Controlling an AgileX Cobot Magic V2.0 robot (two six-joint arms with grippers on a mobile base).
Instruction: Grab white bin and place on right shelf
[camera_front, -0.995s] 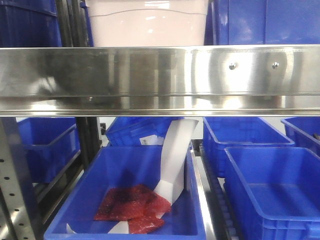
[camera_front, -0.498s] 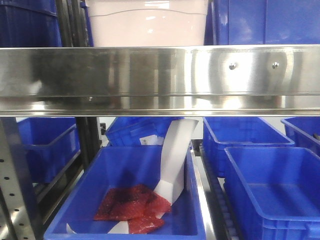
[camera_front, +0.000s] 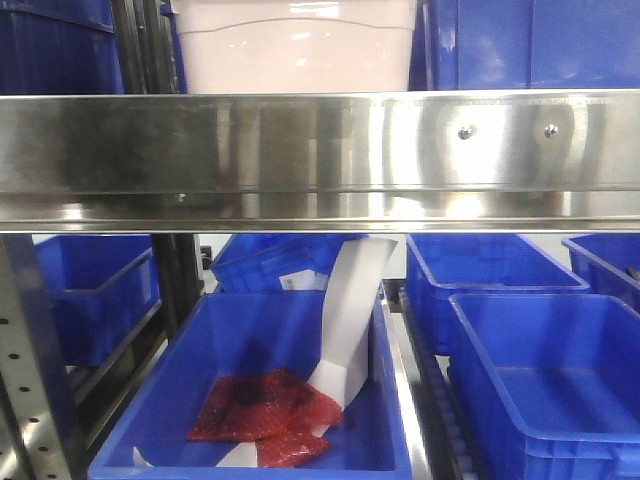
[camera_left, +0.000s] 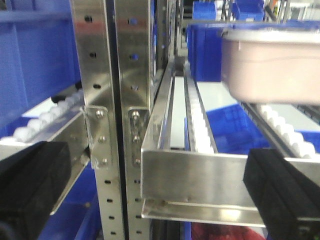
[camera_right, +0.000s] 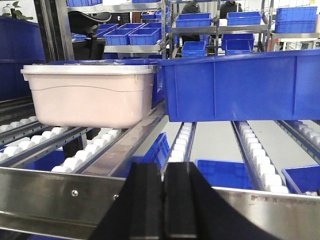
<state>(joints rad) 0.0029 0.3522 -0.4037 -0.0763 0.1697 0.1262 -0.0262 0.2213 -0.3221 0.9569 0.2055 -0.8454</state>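
White bin (camera_right: 90, 95): lidded, on shelf rollers (camera_right: 90, 150).
Blue crate (camera_front: 255, 385): holds red packets (camera_front: 265, 410), perhaps bagged.
Left tool (camera_left: 160, 192): apart.
Right tool (camera_right: 164, 200): together.

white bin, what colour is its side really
Pale pinkish-white white bin, clearest in the right wrist view.

Even, bright indoor light filled all views, glare streaked the steel beam (camera_front: 320, 150) across the front view, and the left wrist view was sharp except for the blurred gripper fingers.
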